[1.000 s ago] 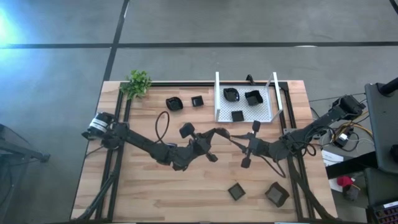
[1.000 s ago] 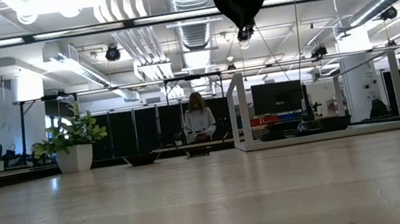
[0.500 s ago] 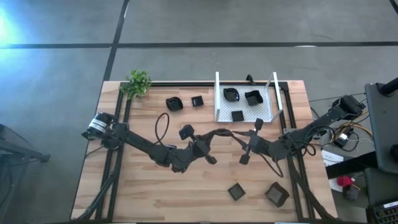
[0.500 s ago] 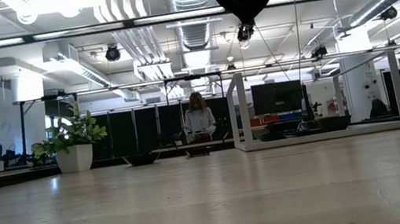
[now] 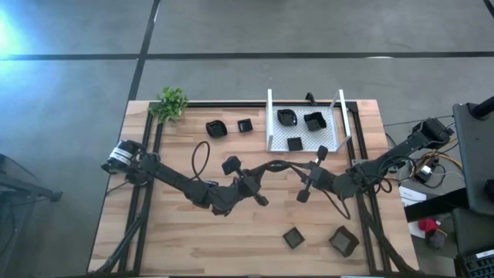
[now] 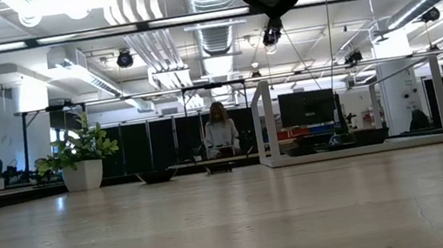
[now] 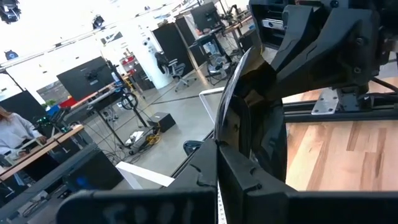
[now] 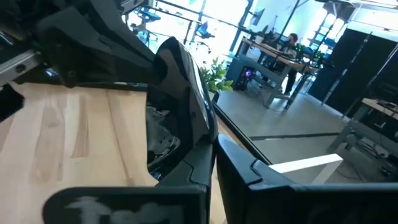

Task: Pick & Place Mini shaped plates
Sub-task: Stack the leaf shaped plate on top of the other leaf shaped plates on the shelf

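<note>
Both arms are meeting over the middle of the counter (image 5: 193, 232), just in front of the tray (image 5: 268, 116). The left pincer (image 5: 268, 167) is reaching in from the left and the right pincer (image 5: 297, 171) from the right, and both are clamping narrow on the same held plate (image 5: 282, 165), which is hanging in the air between them, clear of the wood. In the left wrist view the held plate (image 7: 249, 118) is standing on edge, glossy and curved, its near rim pinched in that arm's fingers (image 7: 236, 168) while the other arm's head is gripping its far side. The right wrist view is showing the same thing from the opposite side: the held plate (image 8: 183, 93) is sitting on edge in the right fingers (image 8: 249, 171). Three plates (image 5: 287, 117) are lying inside the tray, two at its back and one nearer the front. Two more (image 5: 216, 128) are sitting side by side on the counter left of the tray, near the plant (image 5: 170, 103). Another two (image 5: 292, 237) are resting well apart from the rest, toward the counter's front right. In the low view the joined pincers are hanging at the top, high above the counter, and a person (image 6: 221, 131) is standing far off in the room.
</note>
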`<state>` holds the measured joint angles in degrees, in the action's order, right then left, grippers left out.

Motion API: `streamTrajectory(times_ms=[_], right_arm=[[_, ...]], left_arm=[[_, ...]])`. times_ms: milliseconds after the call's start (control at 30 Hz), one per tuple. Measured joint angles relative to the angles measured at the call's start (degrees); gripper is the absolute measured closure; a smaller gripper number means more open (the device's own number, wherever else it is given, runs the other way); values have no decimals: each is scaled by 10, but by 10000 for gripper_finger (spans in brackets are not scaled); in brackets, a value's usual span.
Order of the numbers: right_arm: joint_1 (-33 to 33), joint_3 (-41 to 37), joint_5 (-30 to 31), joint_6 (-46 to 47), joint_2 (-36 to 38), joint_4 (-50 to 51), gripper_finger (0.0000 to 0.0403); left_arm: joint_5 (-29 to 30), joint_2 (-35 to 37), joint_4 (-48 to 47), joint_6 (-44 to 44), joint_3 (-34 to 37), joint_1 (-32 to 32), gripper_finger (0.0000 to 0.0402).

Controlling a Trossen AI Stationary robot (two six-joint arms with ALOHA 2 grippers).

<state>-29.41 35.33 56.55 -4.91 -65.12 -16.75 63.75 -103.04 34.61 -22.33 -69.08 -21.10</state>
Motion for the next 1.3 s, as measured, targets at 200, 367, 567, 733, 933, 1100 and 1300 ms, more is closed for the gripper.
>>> streamTrajectory(times_ms=[200, 367, 567, 733, 933, 1100, 1300], right_arm=[[0, 0, -12, 2, 0, -1, 392], [1, 0, -11, 3, 0, -1, 392], [7, 0, 35, 12, 9, -2, 392], [30, 0, 38, -1, 29, 11, 393], [94, 0, 31, 24, 78, 94, 394], [189, 0, -43, 76, 128, 190, 394], [333, 0, -196, 84, 154, 227, 394]], left_arm=[[-11, 0, 1, 1, 0, 0, 368], [0, 0, 1, 0, 0, 0, 329], [31, 4, 1, -3, 0, -12, 304], [56, 10, 1, -4, 0, -26, 301], [71, 24, -8, -5, 0, -44, 300], [78, 30, -11, -5, 0, -58, 300], [86, 30, -11, -39, 0, -64, 300]])
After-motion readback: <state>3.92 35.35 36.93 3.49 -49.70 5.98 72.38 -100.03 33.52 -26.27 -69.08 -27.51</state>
